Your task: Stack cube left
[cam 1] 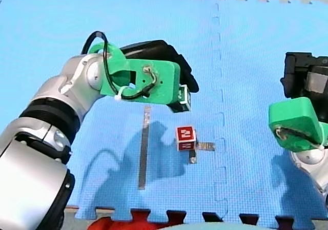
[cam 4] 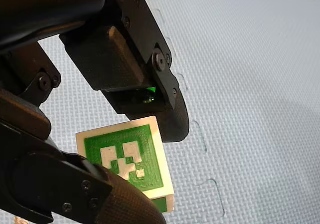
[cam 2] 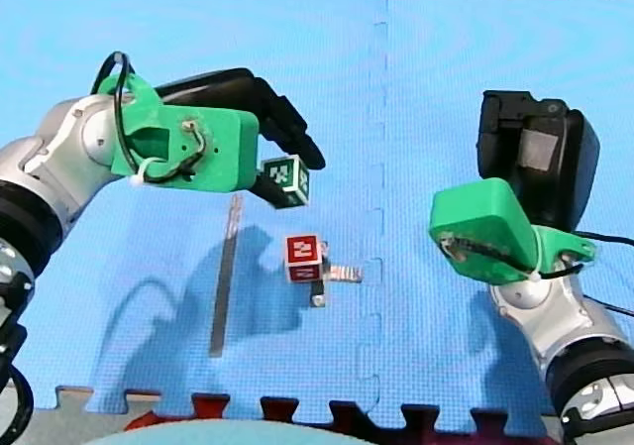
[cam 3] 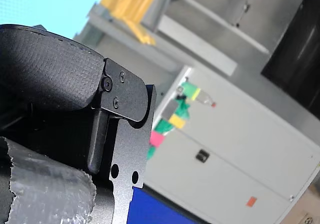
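Blue mat (cam 1: 256,45): left hand (cam 2: 260,118) pinches green cube (cam 2: 287,180) aloft, looks like the carry step.
Next move likely needs lowering it square onto red cube (cam 2: 302,255) near mat's middle; right hand (cam 2: 530,148) at right edge, empty, open or closed unclear.

A blue foam mat (cam 1: 256,45) bears a red cube (cam 1: 185,137), a long metal strip (cam 1: 144,150) and a short metal strip (cam 1: 206,146).

The left robot hand (cam 4: 107,59) pinches the green cube (cam 4: 131,156).

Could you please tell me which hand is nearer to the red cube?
Left. The left hand, holding a green cube, hovers just beyond the red cube; the right hand is well off to its right.
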`<state>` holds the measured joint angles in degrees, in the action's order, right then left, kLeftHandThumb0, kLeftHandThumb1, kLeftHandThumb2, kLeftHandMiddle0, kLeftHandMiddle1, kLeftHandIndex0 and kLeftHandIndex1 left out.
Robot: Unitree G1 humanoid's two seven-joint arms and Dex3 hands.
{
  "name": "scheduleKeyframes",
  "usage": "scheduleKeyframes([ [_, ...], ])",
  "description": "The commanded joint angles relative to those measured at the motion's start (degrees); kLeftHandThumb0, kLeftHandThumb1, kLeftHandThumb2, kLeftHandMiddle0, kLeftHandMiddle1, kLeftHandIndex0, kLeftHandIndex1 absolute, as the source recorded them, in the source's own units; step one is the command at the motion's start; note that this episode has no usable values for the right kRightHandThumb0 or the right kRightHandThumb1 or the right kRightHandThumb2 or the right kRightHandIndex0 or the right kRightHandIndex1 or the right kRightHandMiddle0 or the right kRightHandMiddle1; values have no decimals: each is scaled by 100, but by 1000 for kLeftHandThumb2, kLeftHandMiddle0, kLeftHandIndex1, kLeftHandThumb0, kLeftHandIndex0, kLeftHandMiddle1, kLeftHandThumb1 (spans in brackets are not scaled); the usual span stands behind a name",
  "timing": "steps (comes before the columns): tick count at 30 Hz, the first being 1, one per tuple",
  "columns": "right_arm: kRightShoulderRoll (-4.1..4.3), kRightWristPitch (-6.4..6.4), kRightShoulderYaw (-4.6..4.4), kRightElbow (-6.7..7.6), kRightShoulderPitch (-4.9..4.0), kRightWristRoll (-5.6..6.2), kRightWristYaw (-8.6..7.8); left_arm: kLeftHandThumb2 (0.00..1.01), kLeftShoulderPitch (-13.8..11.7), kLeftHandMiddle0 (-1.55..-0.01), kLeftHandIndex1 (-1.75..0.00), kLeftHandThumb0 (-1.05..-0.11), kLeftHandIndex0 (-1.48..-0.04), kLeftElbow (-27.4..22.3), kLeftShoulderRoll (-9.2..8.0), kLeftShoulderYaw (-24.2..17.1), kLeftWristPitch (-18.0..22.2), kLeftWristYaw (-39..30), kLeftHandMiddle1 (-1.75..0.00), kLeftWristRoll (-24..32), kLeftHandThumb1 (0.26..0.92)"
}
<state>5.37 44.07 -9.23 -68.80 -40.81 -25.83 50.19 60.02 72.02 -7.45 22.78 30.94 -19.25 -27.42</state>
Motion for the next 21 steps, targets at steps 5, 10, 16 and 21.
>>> scheduleKeyframes([
  [5, 21, -11, 11, 43, -34, 5, 46, 3, 15, -1000, 0, -506, -1301, 47, 87, -31, -89, -238, -1746, 61, 787],
  [10, 34, -23, 7, 67, -41, -17, 78, 3, 0, -1006, 0, -504, -1301, 78, 136, -29, -119, -267, -1746, 58, 789],
  [16, 36, -25, -10, 120, -26, -53, 120, 4, -30, -1013, 0, -502, -1299, 99, 199, 12, -199, -285, -1746, 29, 792],
  [21, 36, -30, -17, 156, -17, -62, 142, 4, -51, -1016, 0, -500, -1296, 105, 216, 40, -195, -259, -1746, -5, 795],
])
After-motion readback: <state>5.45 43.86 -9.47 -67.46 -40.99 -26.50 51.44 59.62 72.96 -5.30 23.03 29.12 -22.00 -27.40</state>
